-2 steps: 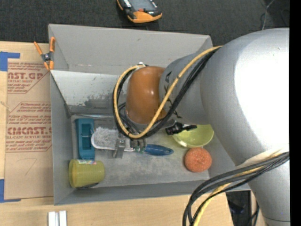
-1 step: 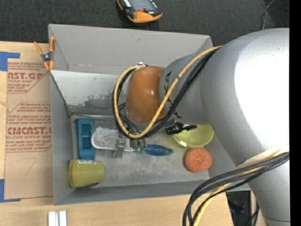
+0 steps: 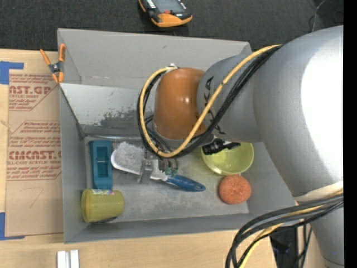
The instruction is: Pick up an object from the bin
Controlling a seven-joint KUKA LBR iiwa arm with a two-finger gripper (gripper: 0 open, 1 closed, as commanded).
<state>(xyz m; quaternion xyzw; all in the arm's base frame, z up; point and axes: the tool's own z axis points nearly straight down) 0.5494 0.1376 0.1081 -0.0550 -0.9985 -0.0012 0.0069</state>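
My gripper (image 3: 155, 170) is low in the middle of the bin, under the arm's orange cover. It hangs right over the near end of a blue-handled tool (image 3: 183, 183) that lies flat and points to the right. Just left of the gripper lies a grey-white scoop-like piece (image 3: 126, 158), touching or nearly touching it. A teal rectangular block (image 3: 101, 164) lies further left along the bin's left wall. What lies directly beneath the gripper can be seen: the tool's near end and the edge of the grey-white piece.
A yellow-green bowl (image 3: 230, 158) sits to the right, half under the arm. An orange ball (image 3: 234, 189) rests in front of it. A yellow cup (image 3: 102, 205) lies on its side in the near left corner. The arm covers the bin's back right.
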